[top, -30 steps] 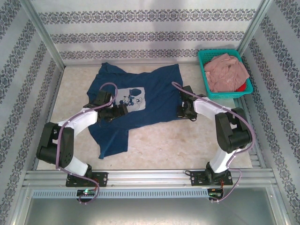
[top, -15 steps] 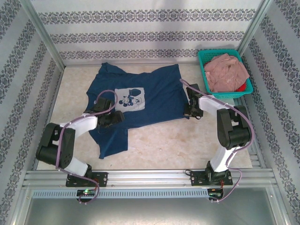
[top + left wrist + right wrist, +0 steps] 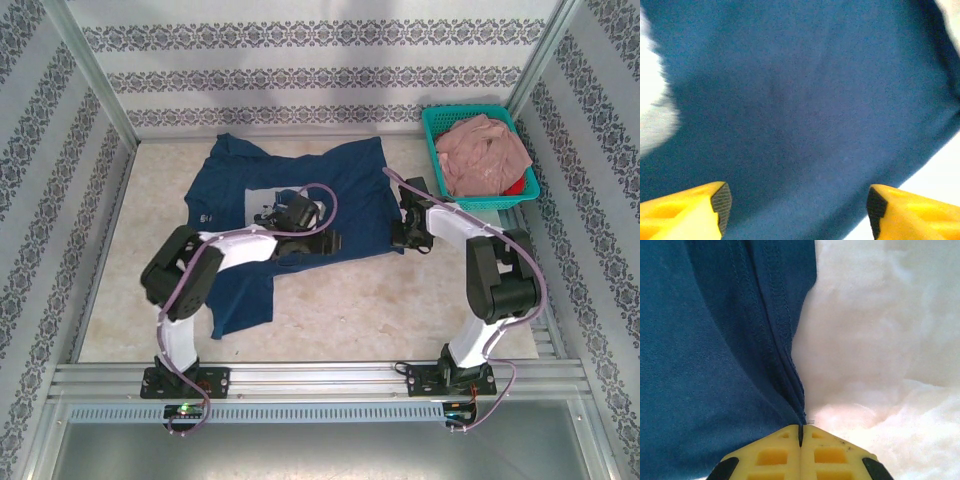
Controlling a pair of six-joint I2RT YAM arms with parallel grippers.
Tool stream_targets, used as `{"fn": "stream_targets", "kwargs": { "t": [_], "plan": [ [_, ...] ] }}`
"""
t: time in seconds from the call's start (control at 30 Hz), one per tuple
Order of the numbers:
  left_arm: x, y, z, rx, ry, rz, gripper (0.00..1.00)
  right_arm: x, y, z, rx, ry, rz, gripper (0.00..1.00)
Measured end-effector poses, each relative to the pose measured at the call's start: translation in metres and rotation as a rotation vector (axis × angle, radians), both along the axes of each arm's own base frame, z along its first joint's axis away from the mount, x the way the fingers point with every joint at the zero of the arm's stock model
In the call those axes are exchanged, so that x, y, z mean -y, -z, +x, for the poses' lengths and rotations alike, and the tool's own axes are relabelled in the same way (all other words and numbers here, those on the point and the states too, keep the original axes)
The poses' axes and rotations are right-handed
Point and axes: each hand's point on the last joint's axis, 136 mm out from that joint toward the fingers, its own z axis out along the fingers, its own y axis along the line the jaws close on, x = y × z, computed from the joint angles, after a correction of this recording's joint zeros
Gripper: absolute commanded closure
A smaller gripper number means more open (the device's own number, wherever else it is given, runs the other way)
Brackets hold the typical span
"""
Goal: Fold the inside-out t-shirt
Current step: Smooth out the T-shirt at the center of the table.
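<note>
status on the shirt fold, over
Left gripper open above t-shirt. Right gripper shut on its hem. Not yet folded. Basket well aside.

the left arm (image 3: 240, 243) rises from its base, folds at the elbow and reaches right toward the middle, its forearm low and near level. the left gripper (image 3: 797, 200) points down, its yellow fingers (image 3: 700, 207) spread wide with nothing between them. the right arm (image 3: 495, 280) bends at its elbow and reaches forward and left. the right gripper (image 3: 801, 432) has its fingers pressed together, pinching the hem of the inside-out t-shirt (image 3: 715, 365).
</note>
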Motion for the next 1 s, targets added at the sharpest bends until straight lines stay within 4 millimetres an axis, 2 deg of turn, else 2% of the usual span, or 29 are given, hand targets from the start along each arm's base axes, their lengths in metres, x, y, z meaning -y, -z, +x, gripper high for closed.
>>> {"fn": "stream_targets", "kwargs": {
  "t": [0.03,0.13,0.37,0.63,0.87,0.93,1.0],
  "plan": [
    [0.000,0.009,0.001,-0.009,0.005,0.014,0.34,0.000,-0.003,-0.001,0.005,-0.006,-0.001,1.00],
    [0.001,0.006,0.005,0.006,0.006,0.010,0.38,0.004,-0.012,-0.006,0.007,-0.013,-0.018,1.00],
    [-0.015,0.013,-0.009,0.030,0.002,0.013,0.41,0.038,-0.030,-0.018,0.003,-0.006,-0.184,1.00],
    [-0.018,0.013,-0.013,0.061,0.004,-0.007,0.42,0.050,-0.054,-0.011,0.036,-0.044,-0.321,1.00],
    [-0.017,0.013,-0.013,0.062,0.004,-0.008,0.42,0.062,-0.071,-0.002,0.055,-0.031,-0.410,0.74],
    [-0.017,0.013,-0.012,0.062,0.005,-0.008,0.42,0.054,-0.066,-0.006,0.056,-0.032,-0.351,0.67],
    [-0.017,0.013,-0.012,0.061,0.005,-0.009,0.42,0.041,-0.057,-0.019,0.052,-0.038,-0.256,0.61]
  ]
}}
